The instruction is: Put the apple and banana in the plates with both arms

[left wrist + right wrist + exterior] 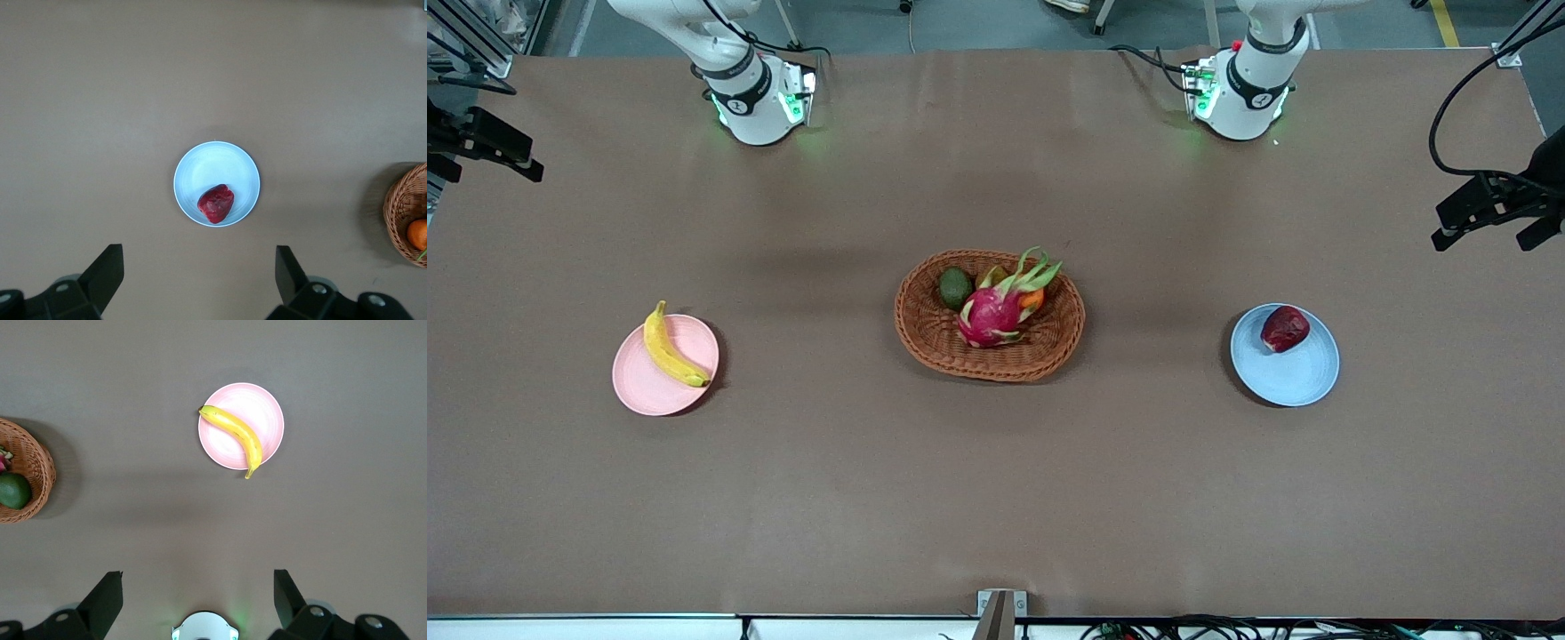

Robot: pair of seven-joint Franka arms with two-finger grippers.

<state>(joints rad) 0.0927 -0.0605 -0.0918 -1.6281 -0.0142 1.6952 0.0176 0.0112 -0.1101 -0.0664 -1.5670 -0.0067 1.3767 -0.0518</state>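
- Left gripper (193, 280): fingers spread wide, nothing between them, high up over the table with the blue plate (230, 163) well below it. Both this arm's own wrist camera and the front camera show it.
- Right gripper (193, 600): same story, fingers apart and empty, high over the stretch between its base and the pink plate (263, 403).
- Apple (1285, 328) sits in the blue plate (1294, 378), toward the left arm's end of the table, resting on the part of the plate nearer the robots' edge.
- Banana (669, 348) lies across the pink plate (649, 391), toward the right arm's end; stem tip overhangs the rim a bit, as does the other tip.
- Basket (934, 342) mid-table holds the dragon fruit (989, 318), avocado (955, 287) and an orange (1032, 300); not part of the job.
- Judgement: both placements look done, and what's left is parking the arms.
- Doing it well: keep both grippers high and fingers apart, no sweeping low over either plate. The banana is the one a stray nudge could roll off.
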